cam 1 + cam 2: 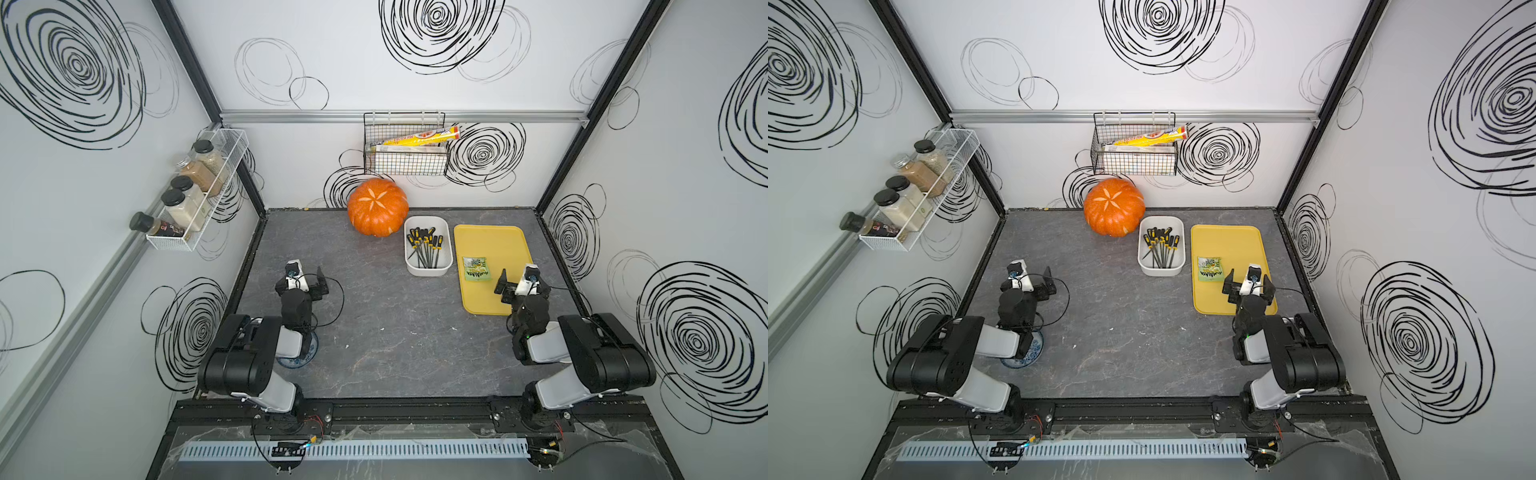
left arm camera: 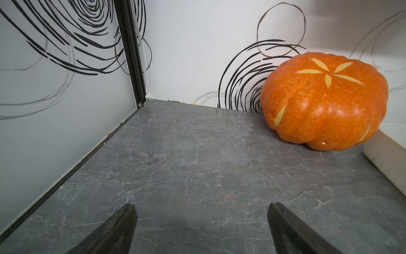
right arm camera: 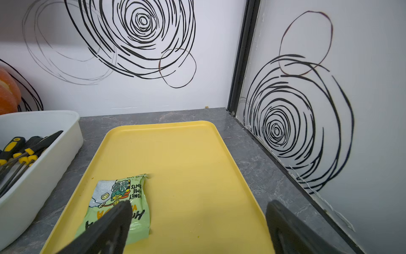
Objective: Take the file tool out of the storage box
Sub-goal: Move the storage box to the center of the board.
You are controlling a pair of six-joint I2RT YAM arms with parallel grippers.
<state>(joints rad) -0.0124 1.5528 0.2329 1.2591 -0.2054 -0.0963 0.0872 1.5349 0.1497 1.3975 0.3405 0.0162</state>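
The box (image 1: 428, 272) sits on the grey surface (image 1: 374, 332) between the pumpkin (image 1: 377, 205) and the yellow tray (image 1: 494, 249). The files (image 1: 428, 249) lie inside along its length, with handles toward the back wall and tips toward the robot. The left hand (image 2: 202, 211) and right hand (image 3: 198, 209) gape wide, holding nothing.

Ahead of left end effector (image 2: 202, 211): bare counter (image 2: 175, 154) runs open to the corner walls (image 2: 66, 99).
Ahead, toward the other arm: pumpkin (image 2: 325, 103), with storage box (image 2: 384, 158) just beside it, blocks the way.
Below right end effector (image 3: 198, 207): yellow tray (image 3: 186, 154), green packet (image 3: 123, 195) near one finger.
Toward the left arm from it: narrow counter strip, then storage box wall.
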